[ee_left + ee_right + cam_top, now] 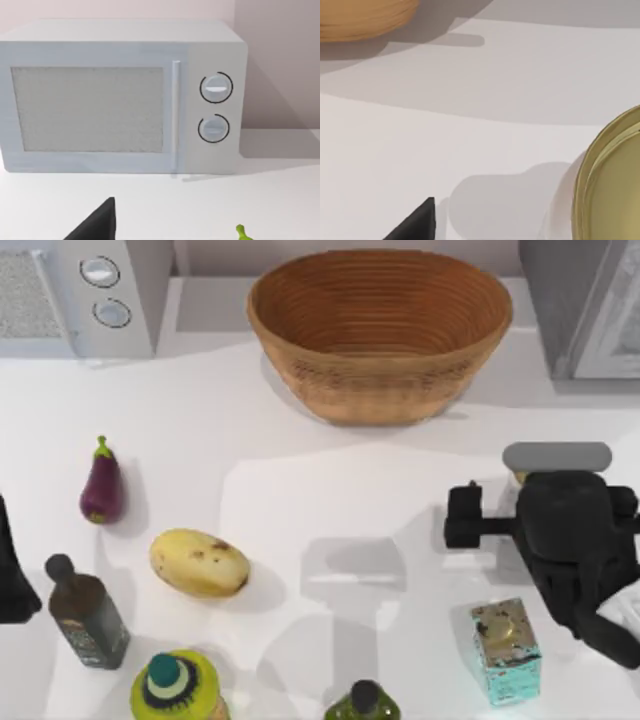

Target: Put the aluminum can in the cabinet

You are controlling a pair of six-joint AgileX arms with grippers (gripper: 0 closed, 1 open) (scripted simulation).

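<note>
Basket [380,335]: tan-orange, fine ribbed weave. To its left, microwave [85,295]: white, speckled grey door panel, two white knobs ringed dark. To basket's right, cabinet [585,305]: grey, paler door. Below-left of basket: purple eggplant [101,490] with green stem; yellow potato [199,562] with brown spots; dark bottle [85,612]. Below-right: teal carton [507,650], gold-mottled top; black right arm [575,550]. Can [612,185] top: dull gold.

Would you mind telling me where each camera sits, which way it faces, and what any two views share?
Top view: above the table, looking down; right arm's end effector beside the teal carton, left arm parked at the left edge.
Left wrist view: on the left arm, facing the microwave; a dark end effector part shows low.
Right wrist view: on the right arm, low over the table, aluminum can close by.
Shared: top and right wrist views both show the basket.
</note>
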